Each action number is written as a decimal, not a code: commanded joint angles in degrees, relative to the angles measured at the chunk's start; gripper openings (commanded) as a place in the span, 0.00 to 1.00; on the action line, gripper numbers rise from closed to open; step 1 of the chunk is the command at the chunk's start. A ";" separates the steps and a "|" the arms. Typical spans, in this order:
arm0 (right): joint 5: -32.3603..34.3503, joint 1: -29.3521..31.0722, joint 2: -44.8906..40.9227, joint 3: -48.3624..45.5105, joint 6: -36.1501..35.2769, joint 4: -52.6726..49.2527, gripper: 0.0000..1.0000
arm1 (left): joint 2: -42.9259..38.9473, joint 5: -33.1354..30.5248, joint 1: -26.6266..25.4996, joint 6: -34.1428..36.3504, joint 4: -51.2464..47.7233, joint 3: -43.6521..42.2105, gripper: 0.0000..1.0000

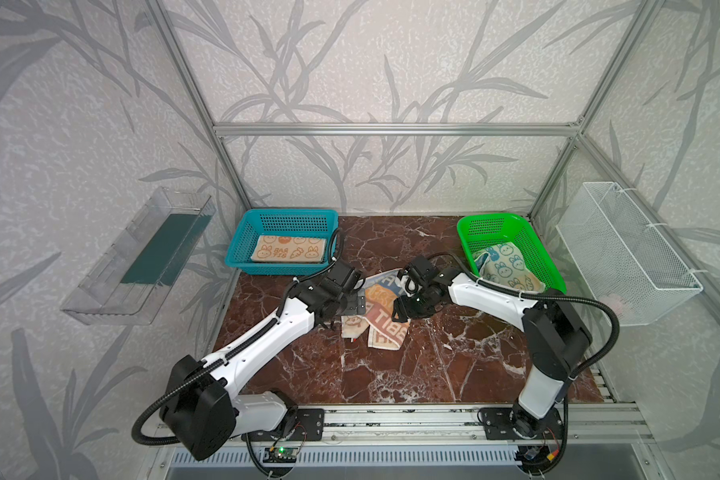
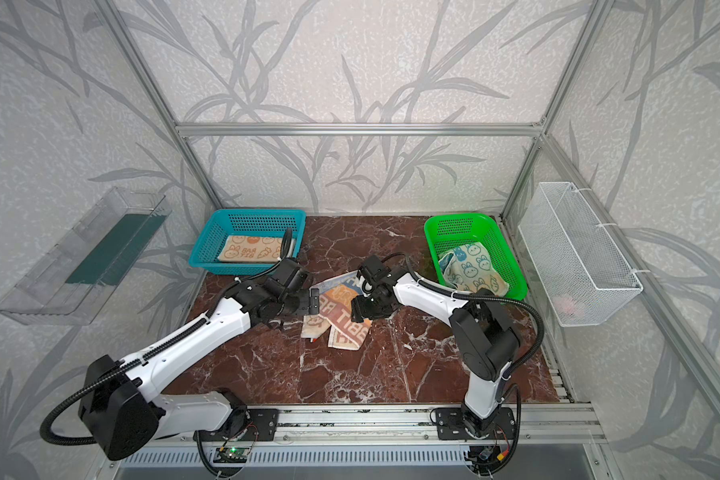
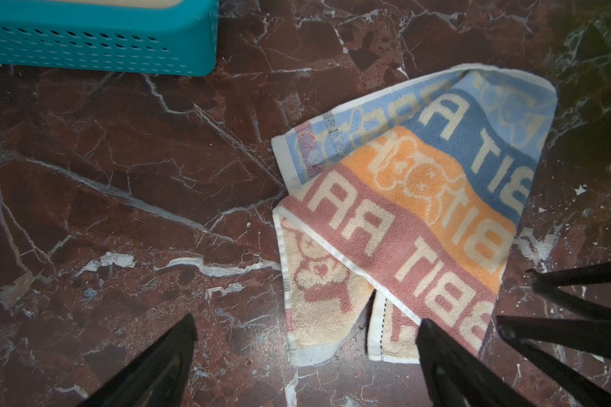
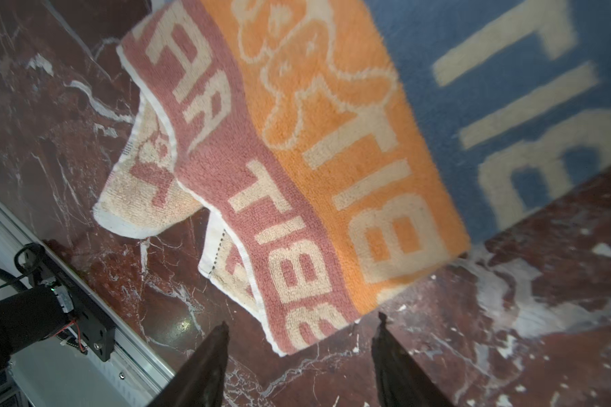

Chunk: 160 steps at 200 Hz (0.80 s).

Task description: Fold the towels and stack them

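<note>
Pastel bands and bunny prints against dark red.
The loose towel [image 3: 413, 218] runs in bands of pale blue, deeper blue, orange and dusty pink, with cream letters and bunny outlines. The folded towel [image 1: 289, 249] in the teal basket [image 1: 238, 249] is peach with orange bunnies and carrots; the rumpled towel [image 1: 510, 266] in the green basket [image 1: 485, 226] is cream with blue bunnies. The bench [image 1: 454, 365] is red-brown with white veins.

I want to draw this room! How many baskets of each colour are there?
Blue plastic basket: 1
Green plastic basket: 1
White wire basket: 1
Clear plastic basket: 1
Total: 4
</note>
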 commanded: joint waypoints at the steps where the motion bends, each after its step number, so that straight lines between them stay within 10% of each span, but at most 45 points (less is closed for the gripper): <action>1: 0.61 0.48 2.81 0.58 1.70 -0.28 0.53 | -1.58 0.20 1.29 -1.21 -1.00 -0.70 0.99; 80: 9.51 -9.15 12.21 8.92 -7.56 -12.47 0.39 | -2.77 1.60 2.18 -0.70 -1.50 -0.89 0.99; 160: 13.35 -15.18 8.99 29.72 -15.36 -23.15 0.55 | -1.91 4.81 2.57 -2.12 1.80 -2.12 0.99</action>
